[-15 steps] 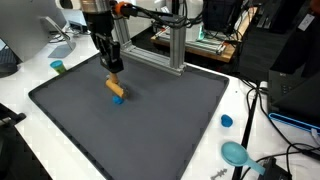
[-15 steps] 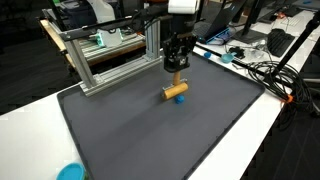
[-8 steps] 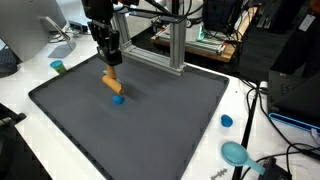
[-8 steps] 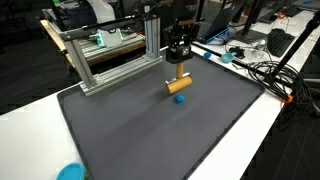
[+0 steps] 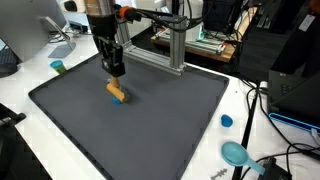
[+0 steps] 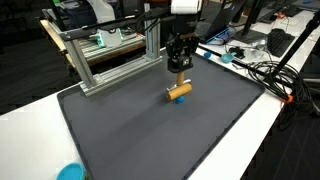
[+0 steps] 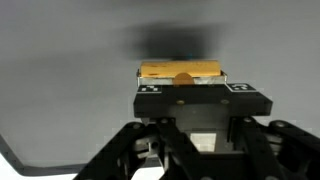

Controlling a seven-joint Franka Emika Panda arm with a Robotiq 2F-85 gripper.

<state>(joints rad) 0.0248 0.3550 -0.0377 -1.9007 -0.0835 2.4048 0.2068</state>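
Wrist view first: what is it showing?

The black pincer (image 7: 195,88) is filling the lower half, and a tan wooden roller (image 7: 180,72) is held by its handle between its fingers above the dark mat (image 7: 60,60). Everything is looking blurred, but the fingers are pinching the roller's handle.

Are the exterior views helping?

Only partly. In both exterior views the pincer (image 5: 116,72) is pointing straight down, right over the wooden roller (image 6: 178,91), which is held above the mat in the half nearer the aluminium frame (image 6: 110,58). A small blue piece (image 6: 181,99) is peeking out beneath the roller's near end, its shape mostly hidden. On the white worktop (image 6: 30,120), a teal object (image 6: 68,172) is being cut off by the bottom edge.
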